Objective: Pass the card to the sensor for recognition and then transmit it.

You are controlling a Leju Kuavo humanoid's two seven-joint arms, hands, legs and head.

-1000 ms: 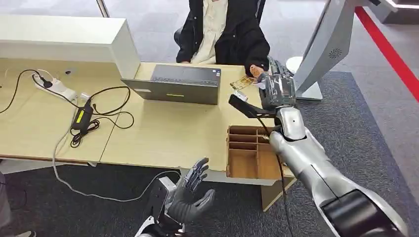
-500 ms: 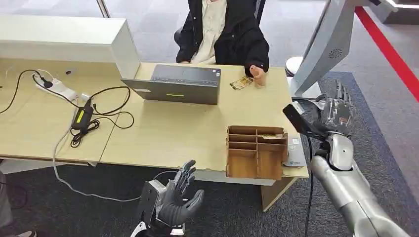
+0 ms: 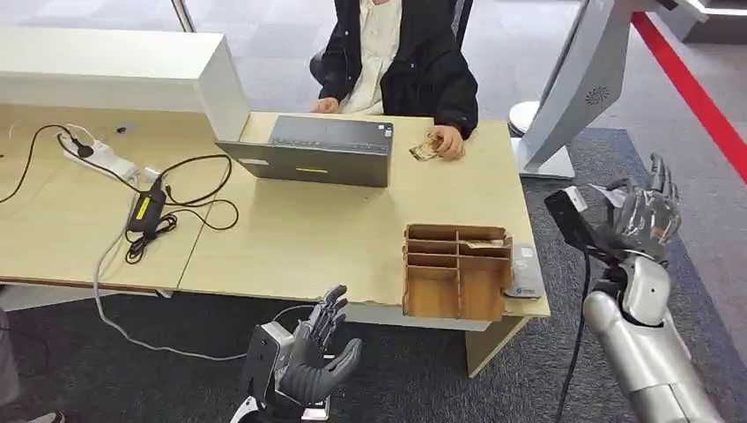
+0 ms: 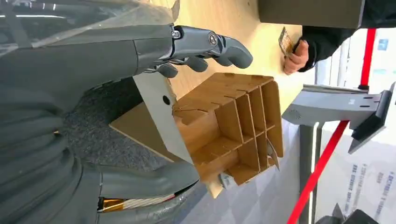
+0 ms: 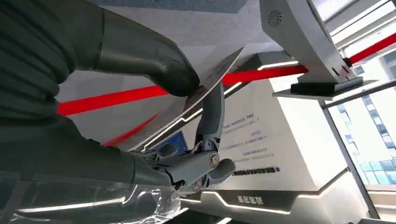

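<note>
Low in front of the desk [image 3: 291, 256] the left hand [image 3: 317, 357] hangs empty with fingers spread, while the right hand [image 3: 647, 211], pinching the card [image 5: 205, 86], has swung off the desk to the right, so recognition looks next.

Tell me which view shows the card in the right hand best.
The right wrist view: the thin pale card sits close up, pinched between the right hand's thumb and a finger. The head view shows it as a small white sliver at that hand. The left wrist view looks elsewhere.
</note>
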